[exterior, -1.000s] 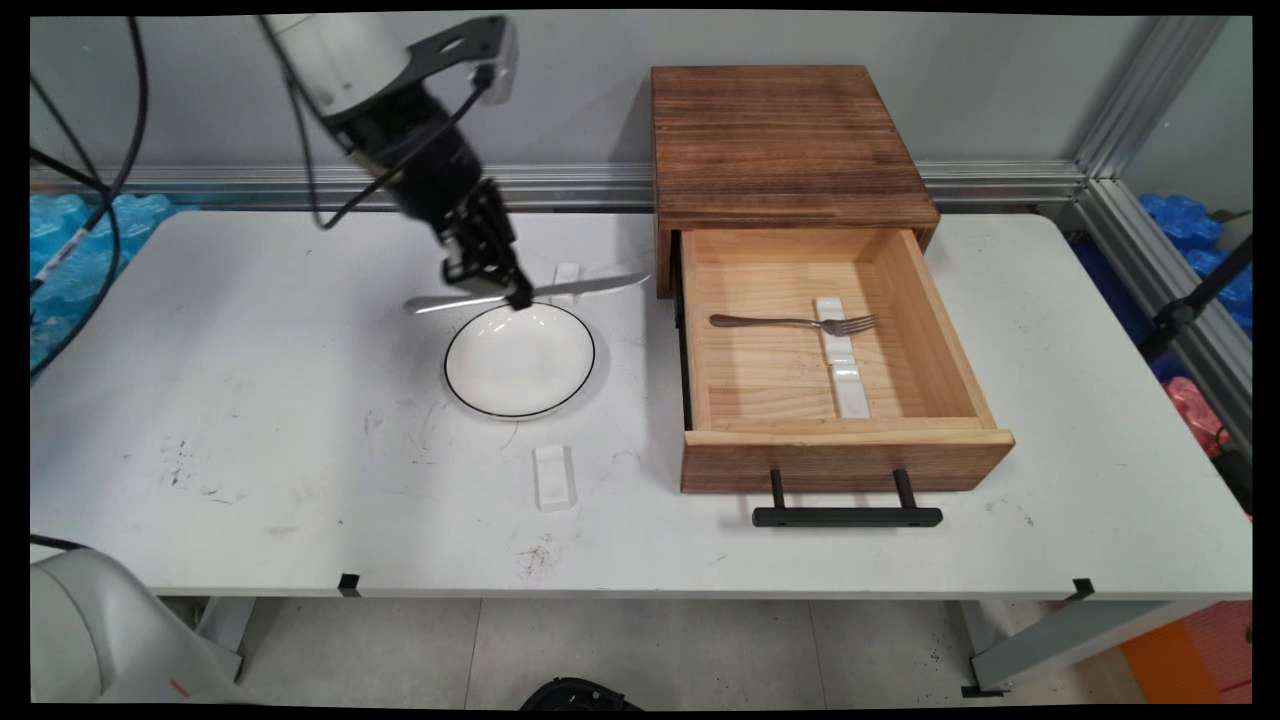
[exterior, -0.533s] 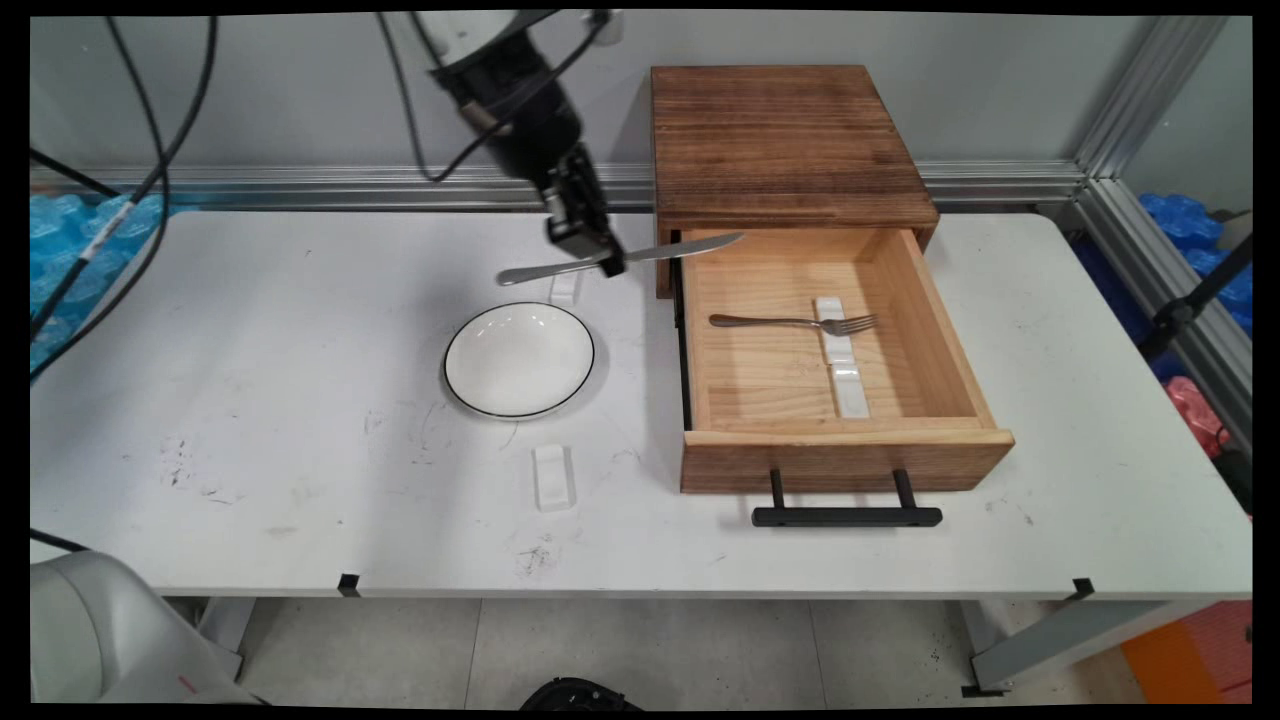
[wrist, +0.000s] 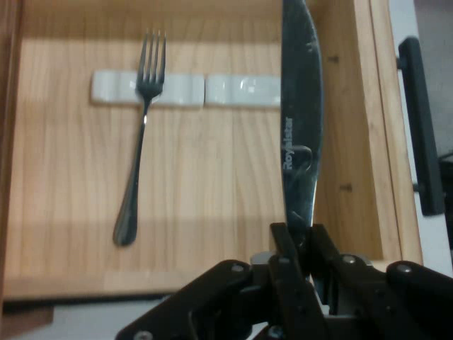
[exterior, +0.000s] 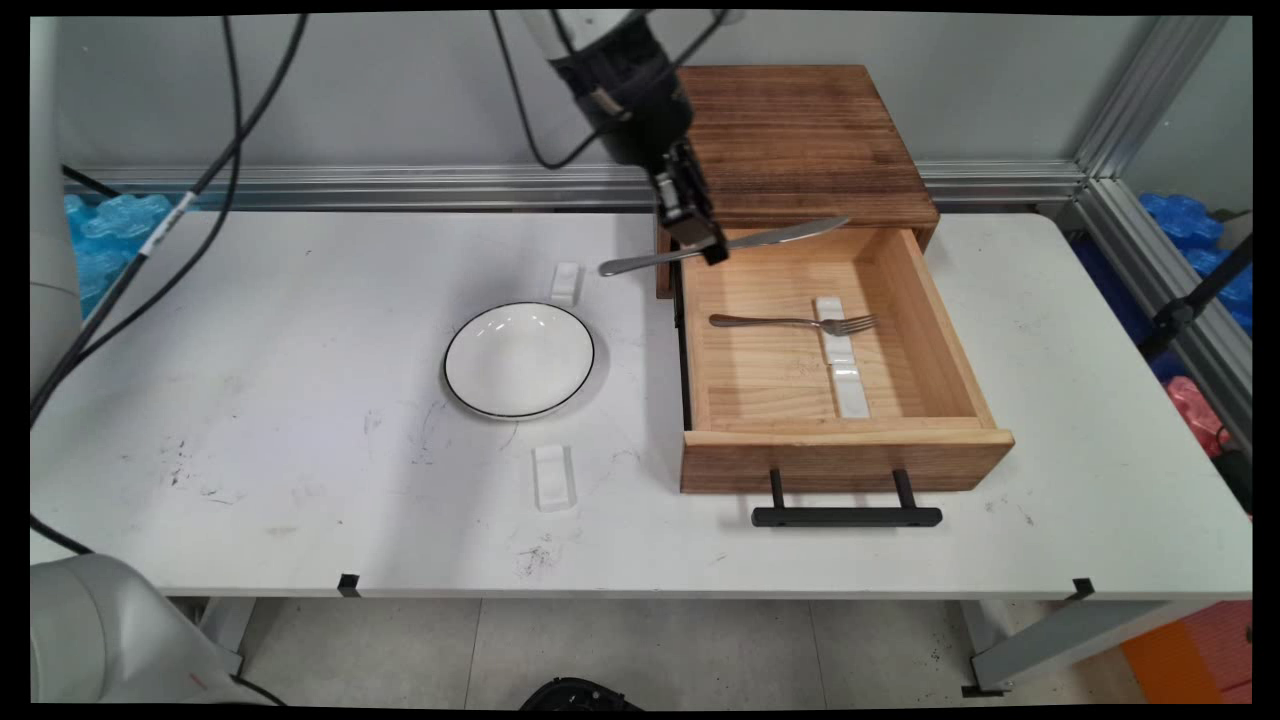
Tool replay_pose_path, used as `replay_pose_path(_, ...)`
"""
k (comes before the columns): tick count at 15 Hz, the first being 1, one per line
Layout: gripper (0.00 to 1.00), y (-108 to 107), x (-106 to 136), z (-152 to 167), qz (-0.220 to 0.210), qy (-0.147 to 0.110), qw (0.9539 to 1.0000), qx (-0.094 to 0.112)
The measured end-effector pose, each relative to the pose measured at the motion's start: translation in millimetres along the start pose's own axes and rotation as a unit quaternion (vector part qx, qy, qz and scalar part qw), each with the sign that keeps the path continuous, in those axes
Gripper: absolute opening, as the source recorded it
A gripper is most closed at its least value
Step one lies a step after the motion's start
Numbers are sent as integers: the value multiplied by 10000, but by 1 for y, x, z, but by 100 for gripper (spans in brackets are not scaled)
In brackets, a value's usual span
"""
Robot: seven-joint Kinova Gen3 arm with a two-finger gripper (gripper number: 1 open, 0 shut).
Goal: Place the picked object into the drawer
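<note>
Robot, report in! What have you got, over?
Gripper shut on knife. Knife over open drawer's back edge. Fork lies inside on white rest.

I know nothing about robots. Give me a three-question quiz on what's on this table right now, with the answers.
1. True or false: the gripper is shut on a knife.
2. What lies in the open drawer? A) a spoon B) a fork C) a cup
3. Fill in: the fork's tines rest on a white ____.

Key
1. True; the fingers clamp it near mid-length, and it hangs level over the drawer's back left corner.
2. B
3. Rest; a second one lies beside it, and two more sit by the plate.
</note>
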Motion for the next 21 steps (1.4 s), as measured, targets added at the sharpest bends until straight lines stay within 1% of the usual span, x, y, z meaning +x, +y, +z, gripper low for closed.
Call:
replay_pose_path(3, 0, -7, 17, 20, 100, 76, 9999, -57)
replay_pose_path(5, 0, -10, 23, 30, 126, 109, 9998, -58)
replay_pose_path(12, 0, -29, 44, 82, 113, 170, 9997, 133)
replay_pose_path(16, 0, -31, 49, 108, 37, 174, 9997, 170)
replay_pose_path(21, 0, -30, 56, 133, -51, 201, 9996, 173)
